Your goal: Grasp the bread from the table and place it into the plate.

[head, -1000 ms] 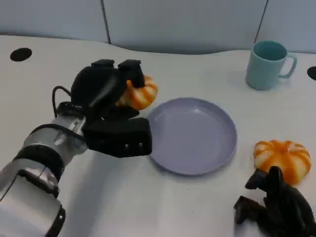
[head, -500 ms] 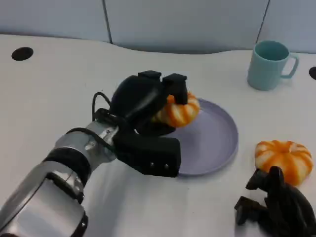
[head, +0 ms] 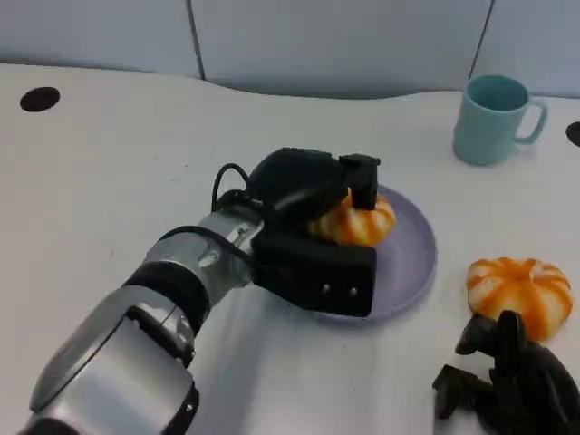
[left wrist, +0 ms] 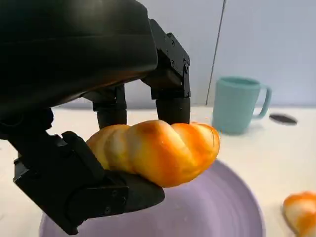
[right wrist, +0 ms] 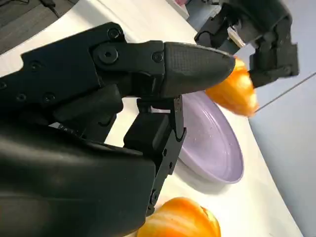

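My left hand [head: 313,222] reaches in over the white table [head: 100,181], its fingers clamped around an orange-and-white striped bread [head: 355,220] above the lavender plate [head: 410,254]. In the left wrist view the same bread [left wrist: 157,150] sits pinched between the upper fingers [left wrist: 170,79] and the black pad beneath it, and it hangs clear of the plate's floor [left wrist: 207,212], not touching it. The right wrist view agrees: the bread [right wrist: 232,91] shows a gap of air between it and the plate [right wrist: 217,148], with my left hand [right wrist: 256,37] gripping it from above.

Behind the plate to the right, a pale teal mug [head: 494,118] stands upright with its handle turned to the right, well apart from everything else; the left wrist view shows it [left wrist: 237,103] beyond the plate's far rim.

Just right of the plate, a second bread [head: 518,292] lies on the table, apart from the rim. My right hand [head: 512,385] rests close in front of it at the lower right, holding nothing; whether its fingers are spread or curled, I cannot tell.
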Controlling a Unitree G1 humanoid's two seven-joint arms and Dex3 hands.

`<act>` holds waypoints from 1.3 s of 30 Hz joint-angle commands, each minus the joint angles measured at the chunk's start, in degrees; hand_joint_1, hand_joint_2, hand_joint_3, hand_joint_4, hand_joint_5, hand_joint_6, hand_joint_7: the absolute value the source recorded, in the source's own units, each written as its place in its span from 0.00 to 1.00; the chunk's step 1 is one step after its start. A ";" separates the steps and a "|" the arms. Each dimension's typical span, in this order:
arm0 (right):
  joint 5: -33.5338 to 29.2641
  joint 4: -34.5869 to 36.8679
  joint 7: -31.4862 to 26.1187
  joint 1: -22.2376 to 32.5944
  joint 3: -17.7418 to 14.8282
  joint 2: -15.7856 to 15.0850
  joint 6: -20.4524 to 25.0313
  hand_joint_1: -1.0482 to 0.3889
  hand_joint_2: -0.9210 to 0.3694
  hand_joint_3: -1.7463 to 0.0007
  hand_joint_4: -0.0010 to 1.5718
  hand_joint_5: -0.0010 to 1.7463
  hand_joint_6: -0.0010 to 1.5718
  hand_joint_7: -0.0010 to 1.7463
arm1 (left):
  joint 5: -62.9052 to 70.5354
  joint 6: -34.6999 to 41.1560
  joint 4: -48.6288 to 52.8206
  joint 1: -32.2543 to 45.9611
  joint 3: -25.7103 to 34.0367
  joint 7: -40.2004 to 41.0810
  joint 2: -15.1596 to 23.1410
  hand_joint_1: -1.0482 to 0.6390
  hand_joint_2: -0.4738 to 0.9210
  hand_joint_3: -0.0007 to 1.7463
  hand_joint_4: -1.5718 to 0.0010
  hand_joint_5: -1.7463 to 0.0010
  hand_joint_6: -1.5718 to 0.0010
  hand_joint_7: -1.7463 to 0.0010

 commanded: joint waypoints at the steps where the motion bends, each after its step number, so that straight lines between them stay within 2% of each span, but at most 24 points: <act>1: -0.10 -1.20 -1.41 1.55 0.33 -0.33 1.05 0.42 0.00 0.70 0.76 0.75 0.66 0.71 | -2.75 3.64 -0.05 -2.20 2.19 -6.32 -0.91 0.49 0.76 0.61 0.49 0.13 0.51 0.25; 3: -0.02 -1.13 -1.16 1.63 0.54 -0.40 0.70 0.42 0.00 0.69 0.76 0.76 0.65 0.71 | -3.88 5.10 -0.19 -2.32 3.06 -8.28 -1.47 0.50 0.77 0.54 0.55 0.25 0.51 0.36; 6: 0.10 -1.58 -1.37 1.79 0.77 -0.39 1.01 0.42 0.00 0.68 0.76 0.76 0.65 0.72 | -4.99 6.50 -0.44 -2.39 3.89 -10.13 -2.10 0.49 0.85 0.35 0.61 0.42 0.50 0.52; 10: 0.18 -1.67 -1.52 1.85 0.86 -0.35 1.06 0.43 0.00 0.68 0.76 0.76 0.65 0.72 | -4.68 7.05 -0.58 -2.59 3.19 -11.60 -2.12 0.49 0.87 0.30 0.62 0.46 0.49 0.56; 11: 0.29 -1.67 -1.63 1.82 0.81 -0.30 1.26 0.43 0.00 0.67 0.76 0.76 0.65 0.72 | -3.49 7.57 -0.49 -3.00 1.93 -12.68 -2.01 0.42 0.93 0.23 0.72 0.46 0.63 0.66; 12: 0.31 -1.66 -1.68 1.81 0.81 -0.29 1.31 0.43 0.00 0.67 0.76 0.76 0.65 0.72 | -2.42 7.97 -0.45 -3.35 0.72 -13.53 -1.86 0.38 0.96 0.19 0.79 0.47 0.70 0.72; 16: 0.68 -1.65 -1.64 1.78 0.58 -0.08 1.35 0.43 0.00 0.68 0.75 0.76 0.64 0.72 | -1.16 8.83 -0.53 -3.81 -0.99 -15.80 -1.54 0.27 1.00 0.11 0.95 0.61 0.81 0.87; 17: 0.72 -1.55 -1.42 1.72 0.56 -0.20 1.33 0.43 0.00 0.68 0.75 0.76 0.64 0.72 | -1.38 8.64 -0.59 -3.73 -0.93 -16.52 -1.33 0.26 1.00 0.11 0.96 0.62 0.82 0.88; 18: 0.72 -1.38 -1.17 1.65 0.56 -0.32 1.20 0.43 0.00 0.68 0.75 0.76 0.64 0.72 | -1.67 8.45 -0.66 -3.66 -0.82 -17.11 -1.15 0.21 1.00 0.12 0.98 0.67 0.86 0.91; 21: 0.40 -1.10 -1.03 1.55 0.63 -0.53 0.84 0.42 0.00 0.68 0.76 0.75 0.64 0.71 | -2.14 7.42 -1.10 -3.45 -0.64 -18.52 -0.23 0.13 1.00 0.17 1.00 0.77 0.91 0.94; 25: 0.36 -1.39 -1.24 1.51 0.62 -0.64 1.39 0.43 0.00 0.67 0.76 0.76 0.65 0.72 | -4.13 5.49 -2.17 -2.40 0.85 -19.84 1.14 0.11 1.00 0.20 1.00 0.86 0.94 0.95; 29: 0.30 -0.99 -1.46 1.21 0.47 -0.58 1.43 0.42 0.00 0.68 0.76 0.75 0.66 0.72 | -10.78 2.48 -3.28 0.13 6.64 -22.79 2.19 0.11 1.00 0.21 1.00 0.88 0.95 0.95; 34: 0.62 -0.85 -1.12 1.23 0.30 -0.42 1.19 0.42 0.00 0.69 0.76 0.75 0.66 0.71 | -25.39 -2.96 -5.58 6.52 18.73 -30.74 2.82 0.15 1.00 0.20 0.99 0.87 0.95 0.95; 39: 0.64 -0.88 -1.05 1.07 0.30 -0.63 1.64 0.43 0.00 0.69 0.76 0.75 0.66 0.71 | -37.94 -1.61 -9.44 12.36 28.23 -39.90 2.31 0.17 1.00 0.19 0.94 0.83 0.90 0.94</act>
